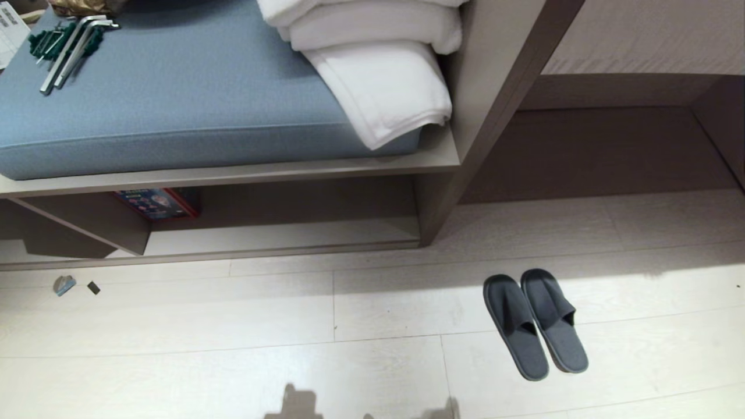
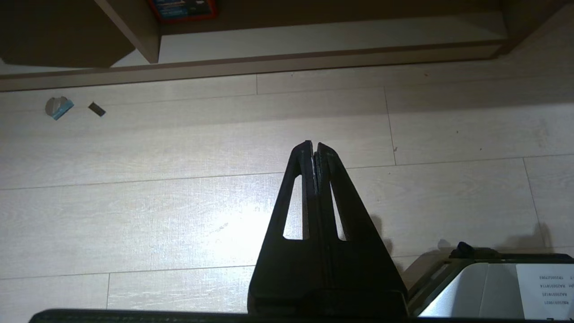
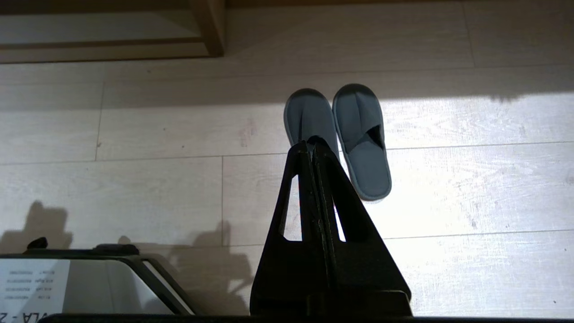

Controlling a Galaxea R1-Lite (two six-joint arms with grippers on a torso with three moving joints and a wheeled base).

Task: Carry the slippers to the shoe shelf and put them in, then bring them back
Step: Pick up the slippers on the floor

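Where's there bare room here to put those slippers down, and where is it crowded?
Bare floor stretches left of the slippers, up to two small scraps. The shelf is free right of the box. The cushion is crowded at both ends: hex keys left, towels right.

Two dark slippers [image 1: 535, 323] are lying side by side on the floor. Three folded white towels [image 1: 372, 52] are stacking on one blue cushion [image 1: 163, 93]. Two small scraps [image 1: 75, 286] are resting at left; one red-edged box [image 1: 158, 203] is sitting under the bench [image 1: 233, 173].
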